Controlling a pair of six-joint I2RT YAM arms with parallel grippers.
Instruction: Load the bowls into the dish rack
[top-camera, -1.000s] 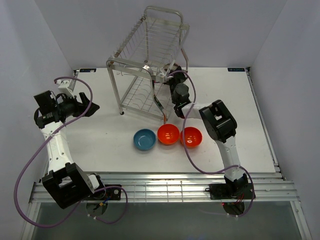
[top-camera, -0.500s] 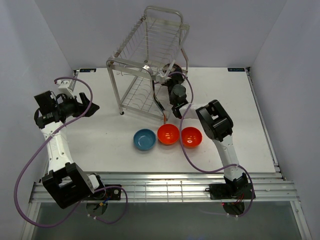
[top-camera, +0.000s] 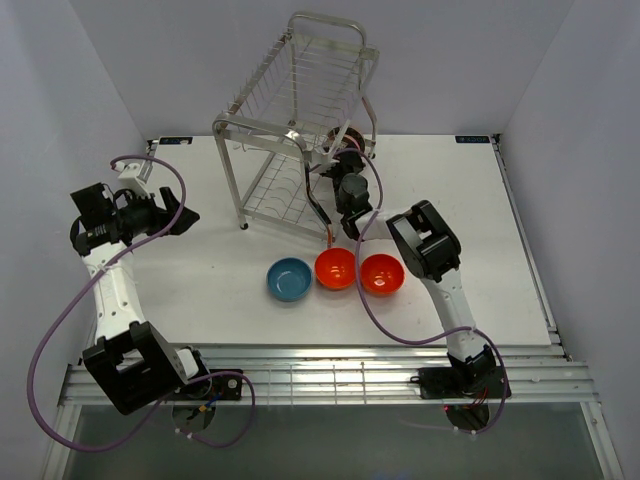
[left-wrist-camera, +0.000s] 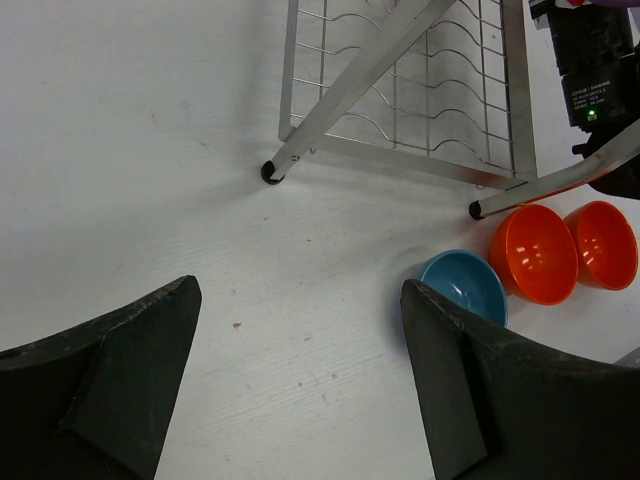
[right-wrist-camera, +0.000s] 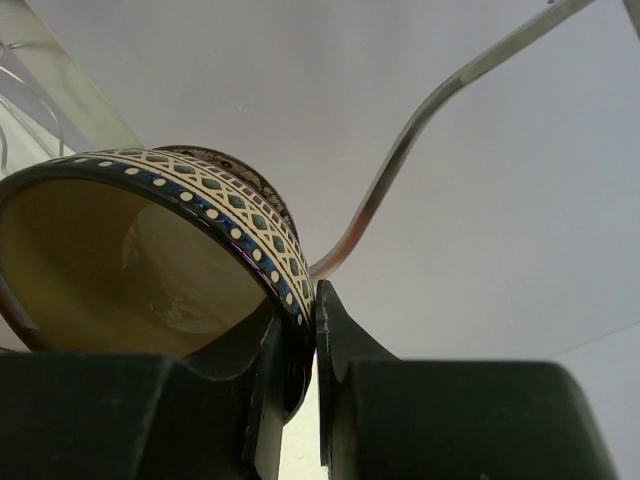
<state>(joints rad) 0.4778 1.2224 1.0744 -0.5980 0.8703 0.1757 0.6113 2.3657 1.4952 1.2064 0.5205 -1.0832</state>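
The tall silver wire dish rack (top-camera: 300, 110) stands at the back of the table. My right gripper (top-camera: 347, 162) is at its right end, shut on the rim of a dark brown bowl (right-wrist-camera: 130, 250) with a plain brown inside and a patterned band; its fingertips (right-wrist-camera: 312, 310) pinch the wall. A bent rack wire (right-wrist-camera: 420, 120) passes just behind the bowl. On the table in front of the rack a blue bowl (top-camera: 290, 279) and two orange bowls (top-camera: 337, 268) (top-camera: 382, 274) sit in a row. My left gripper (top-camera: 185, 215) hovers at the far left, open, with bare table between its fingers (left-wrist-camera: 300, 370).
The left wrist view looks down on the rack's slotted lower tier (left-wrist-camera: 400, 90), its black-tipped feet (left-wrist-camera: 270, 172), the blue bowl (left-wrist-camera: 462, 285) and both orange bowls (left-wrist-camera: 535, 253) (left-wrist-camera: 603, 243). The right arm's body (left-wrist-camera: 595, 60) crosses the rack's right corner. White walls close in the table.
The right arm has shifted slightly left and down with the brown bowl in its grip. The left arm and the three bowls on the table have not moved.
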